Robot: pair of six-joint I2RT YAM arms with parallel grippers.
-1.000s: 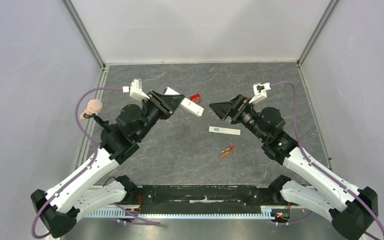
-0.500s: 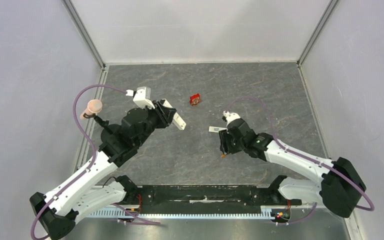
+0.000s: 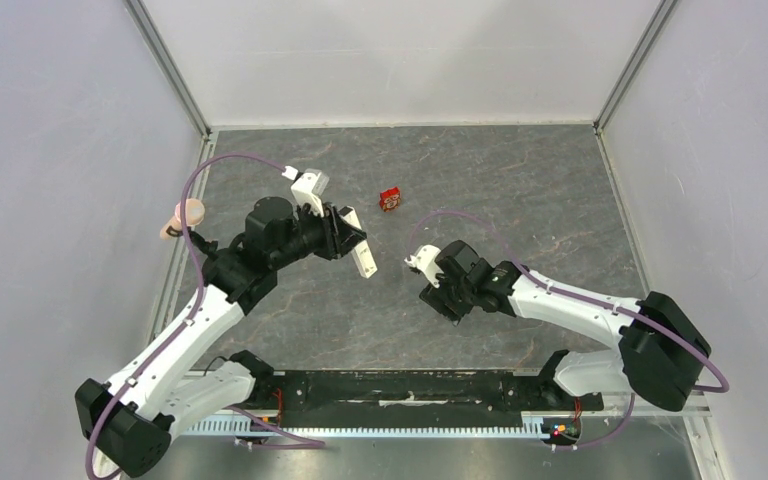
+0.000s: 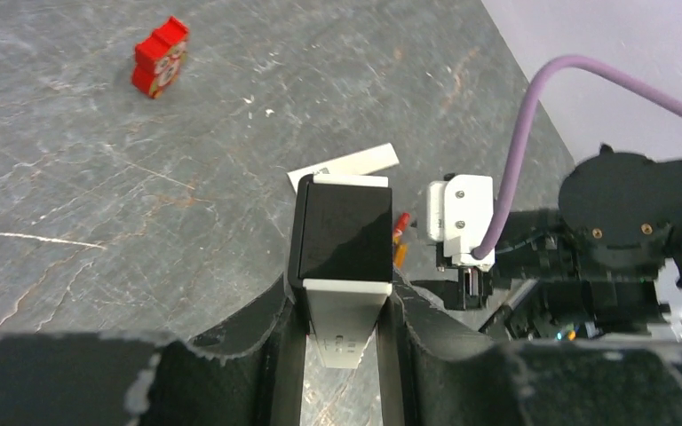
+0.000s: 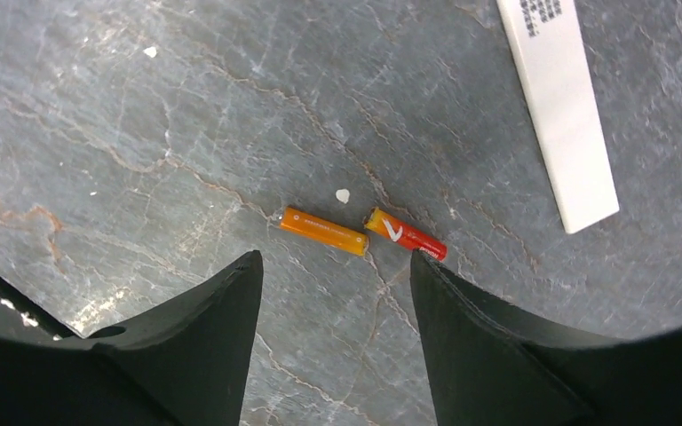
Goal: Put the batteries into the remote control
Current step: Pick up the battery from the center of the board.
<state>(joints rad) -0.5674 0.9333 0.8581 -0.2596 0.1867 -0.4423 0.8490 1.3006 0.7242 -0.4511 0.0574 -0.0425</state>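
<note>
Batteries: two slim cylinders, one orange, one red with a white mark, yellowish ends. They lie end to end on the table, right of centre, near the cover strip but apart from it. Right tool hangs over them, jaws spread and empty, apparently placed to pick one. Remote: white bar, dark end outward, pinched by left tool above the table, left of centre, likely presented for loading.
</note>
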